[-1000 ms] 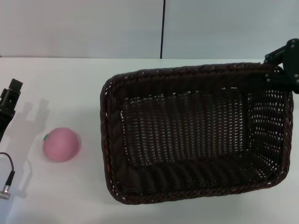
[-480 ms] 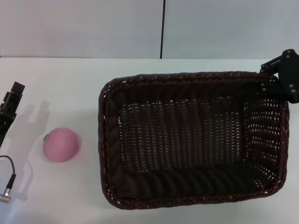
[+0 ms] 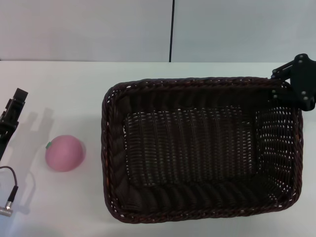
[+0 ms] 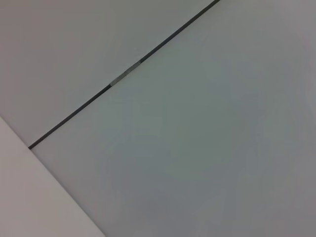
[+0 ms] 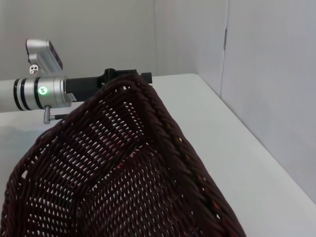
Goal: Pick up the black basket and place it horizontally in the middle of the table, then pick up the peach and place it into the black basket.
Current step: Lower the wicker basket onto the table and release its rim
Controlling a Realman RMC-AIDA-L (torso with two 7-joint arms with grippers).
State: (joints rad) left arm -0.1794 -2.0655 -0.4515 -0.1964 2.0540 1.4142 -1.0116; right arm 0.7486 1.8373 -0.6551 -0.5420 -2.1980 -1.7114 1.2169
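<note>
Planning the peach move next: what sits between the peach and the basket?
Nothing: in the head view only bare table separates the peach from the basket.

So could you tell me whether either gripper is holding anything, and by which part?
The right gripper holds the black basket by its far right rim corner. The left gripper holds nothing, beside the peach.

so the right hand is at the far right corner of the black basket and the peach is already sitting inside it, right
Not quite. The right hand is at the far right corner of the black basket, but the peach is not inside it. The head view shows it lying on the table to the left of the basket, apart from its rim, near the left hand.
</note>
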